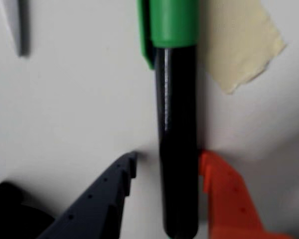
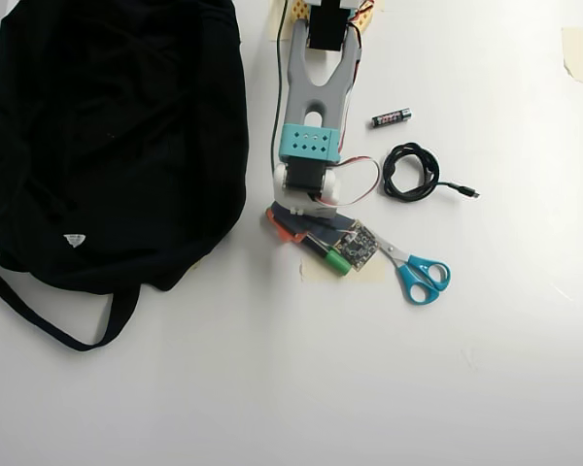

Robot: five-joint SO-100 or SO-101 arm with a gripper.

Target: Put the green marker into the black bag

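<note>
marker barrel sits right between the two fingers: the green marker (image 1: 177, 149) lies on the white table (image 1: 79, 99) in the wrist view, green cap away from the arm, black barrel running down between a dark grey finger (image 1: 107, 194) on the left and an orange finger (image 1: 224, 194) on the right. the gripper (image 1: 167, 162) is spread fairly narrow around it; the orange one looks to touch the barrel, the grey one stands a little off. a scrap of cream tape (image 1: 239, 45) lies beside the cap. from overhead, the marker (image 2: 327, 254) is under the arm's tip, near the blue-handled scissors (image 2: 418, 275), and the black bag (image 2: 107, 136) lies well to the left.
</note>
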